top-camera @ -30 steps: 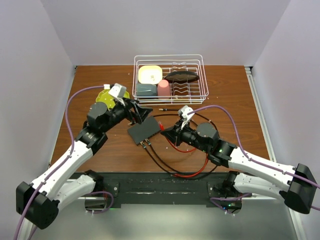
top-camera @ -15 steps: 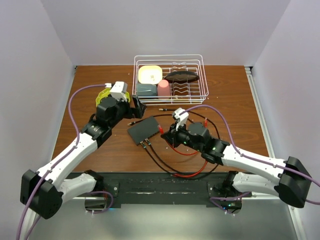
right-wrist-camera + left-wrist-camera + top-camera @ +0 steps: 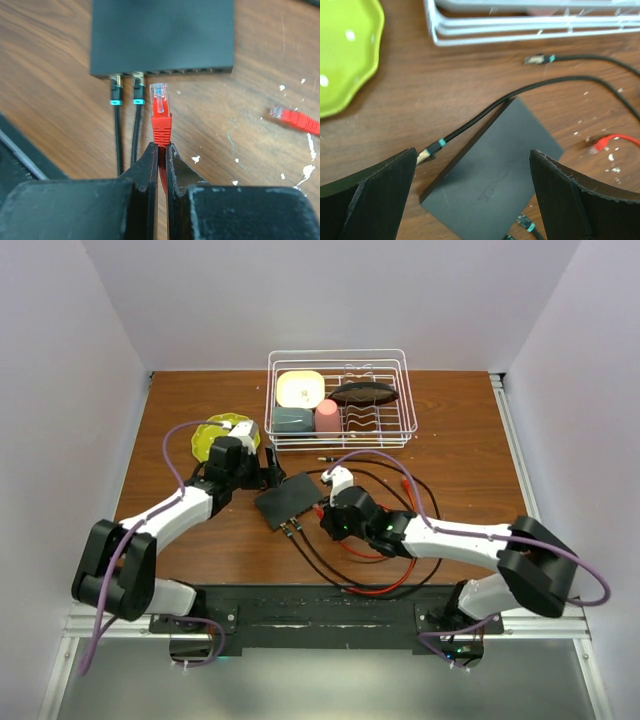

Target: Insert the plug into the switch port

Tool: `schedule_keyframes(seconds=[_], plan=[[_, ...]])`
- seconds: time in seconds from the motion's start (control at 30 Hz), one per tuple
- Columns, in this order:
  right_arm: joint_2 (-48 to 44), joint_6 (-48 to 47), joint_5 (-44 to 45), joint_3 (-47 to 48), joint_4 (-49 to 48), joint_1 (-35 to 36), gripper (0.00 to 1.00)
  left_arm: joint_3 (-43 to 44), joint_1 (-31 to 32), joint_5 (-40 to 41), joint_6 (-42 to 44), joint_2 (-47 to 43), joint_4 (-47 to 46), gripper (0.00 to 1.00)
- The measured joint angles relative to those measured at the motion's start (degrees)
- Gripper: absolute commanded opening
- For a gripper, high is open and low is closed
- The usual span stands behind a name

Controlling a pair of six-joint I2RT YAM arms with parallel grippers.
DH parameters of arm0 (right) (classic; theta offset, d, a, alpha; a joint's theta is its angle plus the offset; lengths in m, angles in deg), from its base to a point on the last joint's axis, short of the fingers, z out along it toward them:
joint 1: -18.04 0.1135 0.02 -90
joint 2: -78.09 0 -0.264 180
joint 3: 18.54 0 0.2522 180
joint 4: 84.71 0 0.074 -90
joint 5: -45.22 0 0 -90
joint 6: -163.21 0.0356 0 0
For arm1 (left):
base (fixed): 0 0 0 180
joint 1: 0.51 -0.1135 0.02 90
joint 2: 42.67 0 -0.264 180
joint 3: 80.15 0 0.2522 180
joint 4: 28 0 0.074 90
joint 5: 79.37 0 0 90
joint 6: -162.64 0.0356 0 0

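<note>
pinching the red plug [image 3: 161,112] by its boot in the tight-closed right hand [image 3: 160,147], tip just short of the socket edge of the switch [image 3: 162,35], flat on the bench [image 3: 50,100]. just right of two black cables [image 3: 116,125] seated there; free sockets further right. spreading the left hand [image 3: 472,155] wide, empty, over the switch's rear corner.
</note>
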Motion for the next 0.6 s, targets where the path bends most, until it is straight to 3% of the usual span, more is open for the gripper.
schedule_keyframes(seconds=[0.27, 0.6], plan=[[10.7, 3.0, 6.5, 5.9, 5.6, 2.8, 0.00, -3.0, -1.1, -5.9, -1.0, 6.0, -5.4, 0.99], [15.7, 5.0, 10.1, 9.7, 11.6, 3.7, 0.00, -4.4, -1.1, -13.0, -1.6, 12.7, -12.4, 0.96]])
